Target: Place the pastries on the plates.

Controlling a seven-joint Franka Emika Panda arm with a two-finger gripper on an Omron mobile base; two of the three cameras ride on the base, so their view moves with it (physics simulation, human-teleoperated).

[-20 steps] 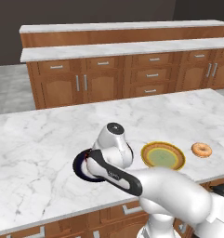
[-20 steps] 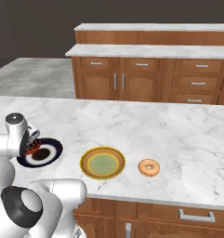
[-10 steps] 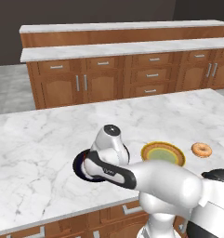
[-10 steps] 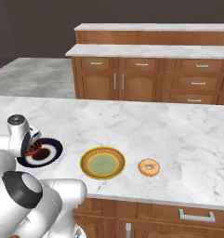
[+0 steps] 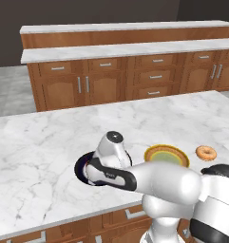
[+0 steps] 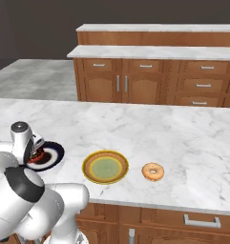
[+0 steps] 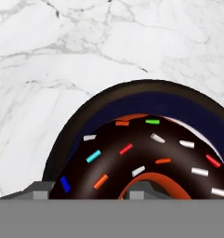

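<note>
Rendered kitchen. White marble island counter (image 5: 35,156) up front w/ wood drawers under its edge; behind it, across grey floor (image 6: 35,78), a run of brown wood cabinets (image 5: 135,80) w/ metal handles, marble top, plus a raised marble ledge (image 6: 154,28) behind that.

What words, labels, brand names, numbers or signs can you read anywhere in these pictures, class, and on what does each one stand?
None: no view carries any readable text.
The chocolate doughnut bears coloured sprinkles, no letters.
The navy plate, yellow plate, glazed doughnut, marble counter and cabinet drawers are unmarked.
</note>
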